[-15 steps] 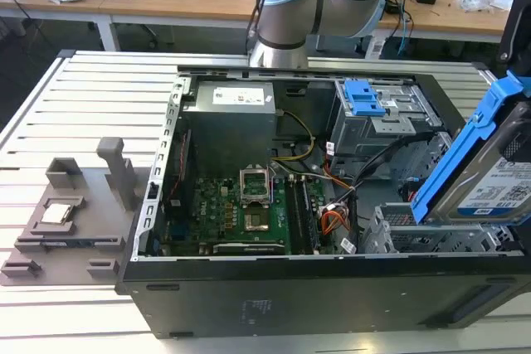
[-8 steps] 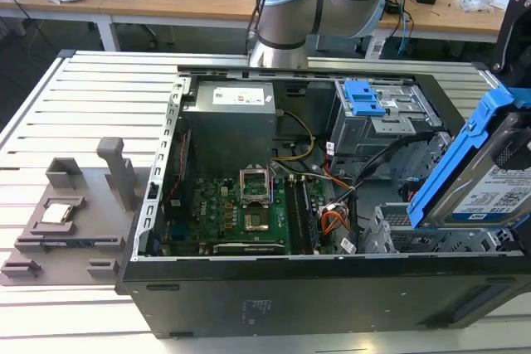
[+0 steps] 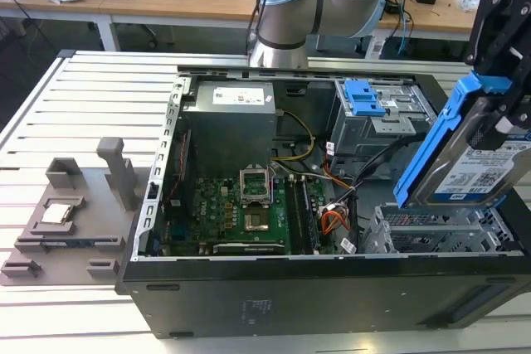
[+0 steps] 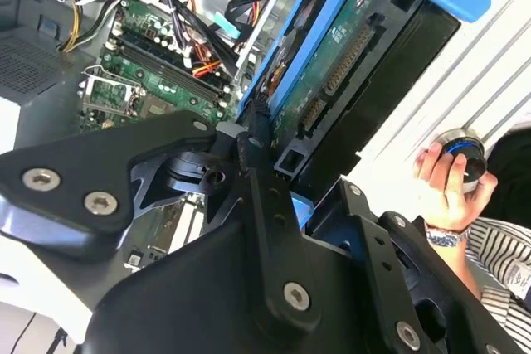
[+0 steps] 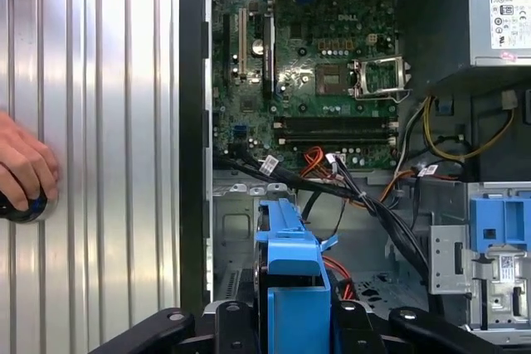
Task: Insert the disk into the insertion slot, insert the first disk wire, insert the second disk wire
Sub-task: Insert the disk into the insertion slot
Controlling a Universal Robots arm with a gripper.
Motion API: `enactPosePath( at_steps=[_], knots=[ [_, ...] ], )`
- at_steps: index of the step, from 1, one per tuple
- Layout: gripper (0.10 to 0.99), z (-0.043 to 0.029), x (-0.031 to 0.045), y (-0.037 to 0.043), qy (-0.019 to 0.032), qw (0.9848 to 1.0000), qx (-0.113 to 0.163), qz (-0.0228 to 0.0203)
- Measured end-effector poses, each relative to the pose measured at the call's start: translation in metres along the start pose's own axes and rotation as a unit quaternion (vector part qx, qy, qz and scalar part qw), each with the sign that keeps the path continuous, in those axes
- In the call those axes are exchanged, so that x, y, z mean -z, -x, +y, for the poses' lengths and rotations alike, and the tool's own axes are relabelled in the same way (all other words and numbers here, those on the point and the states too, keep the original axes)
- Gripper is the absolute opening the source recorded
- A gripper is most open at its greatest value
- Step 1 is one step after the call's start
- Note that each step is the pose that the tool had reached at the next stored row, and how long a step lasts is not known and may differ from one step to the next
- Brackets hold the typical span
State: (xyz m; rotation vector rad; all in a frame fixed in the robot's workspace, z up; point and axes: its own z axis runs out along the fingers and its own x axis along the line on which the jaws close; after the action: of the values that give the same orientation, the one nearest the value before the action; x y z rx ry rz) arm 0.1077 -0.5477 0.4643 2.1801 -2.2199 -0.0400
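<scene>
Closest to the lens is the gripper (image 4: 286, 163), and it's clamped on the disk (image 3: 466, 163) by the sides of its blue carrier, so you've got a decent hold to work with. You're carrying the disk on edge and tilted, at the near end of the case on the exterior view's right. Its lower end is just above the insertion slot (image 3: 431, 234). I can't tell whether it's touching the cage, but it's clearly not seated in the bay. My take is that this step is all about squaring up. Get the carrier's long edges parallel with the perforated walls and go slow, because a tilted entry looks likely to catch on the cage lip. Watch the black cable bundle (image 3: 375, 162) draped just beside the slot on its far side, and the orange wires (image 3: 332, 223) near it. Either could get pinched under the carrier, I reckon. Further back is the taller grey cage with the blue latch (image 3: 363, 97), which isn't your target. The motherboard (image 3: 241, 209) is well apart toward the exterior view's left, so no worries there. Outside the case, a person's hand (image 5: 25, 173) rests on a small round object (image 4: 460, 155) on the slatted table (image 3: 83, 97), so I'd keep the motion inside the case walls.
</scene>
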Motion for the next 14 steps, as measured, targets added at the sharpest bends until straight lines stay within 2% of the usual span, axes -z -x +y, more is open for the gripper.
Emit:
enactPosePath(
  at_steps=[5,14],
  knots=[
    [0.365,-0.0007,-0.0119,0.0000,0.0000,1.0000,0.000,-0.0001],
    [0.365,-0.0009,-0.0247,0.0009,0.0000,1.0000,0.000,-0.0002]
  ],
)
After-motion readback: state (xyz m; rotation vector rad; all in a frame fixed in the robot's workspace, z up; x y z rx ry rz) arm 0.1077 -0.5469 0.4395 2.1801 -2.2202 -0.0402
